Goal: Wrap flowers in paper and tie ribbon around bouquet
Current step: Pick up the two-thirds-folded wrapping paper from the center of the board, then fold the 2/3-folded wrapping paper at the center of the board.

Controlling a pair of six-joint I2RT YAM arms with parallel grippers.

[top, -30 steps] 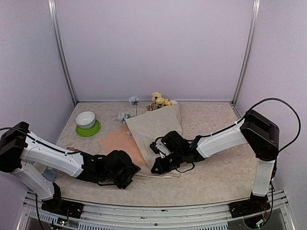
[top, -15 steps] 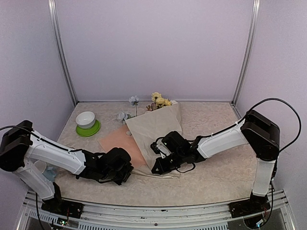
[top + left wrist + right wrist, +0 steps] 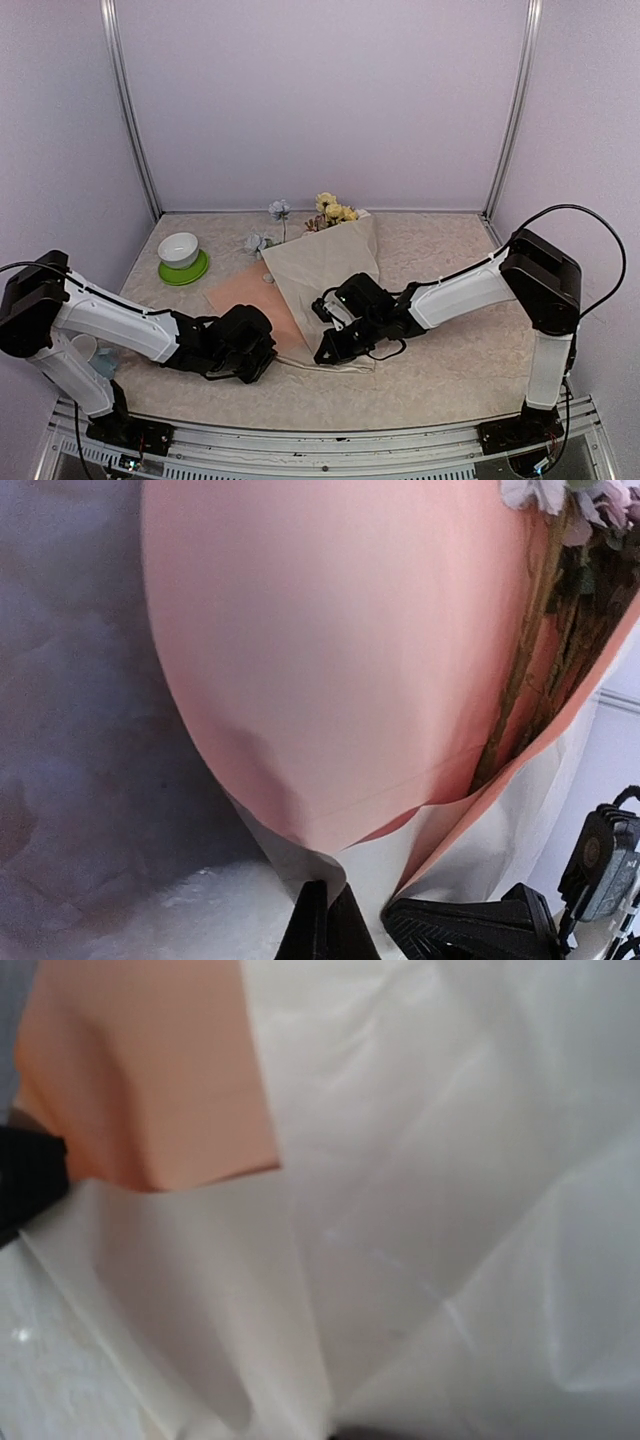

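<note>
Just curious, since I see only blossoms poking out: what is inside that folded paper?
The stems lie inside the paper; the left wrist view looks into the fold. From above, only the blooms show at its far end, and the paper hides the stems.

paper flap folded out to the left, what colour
Peach-pink, against the beige of the rest; clearest on the paper in the left wrist view.

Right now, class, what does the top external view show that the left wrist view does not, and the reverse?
Only the top external view shows the white bowl on its green plate. Only the left wrist view shows the stems lying inside the curled paper, with the left pincer shut on the paper's lower edge. Both views share the paper, pink on one face, and the flowers.
</note>
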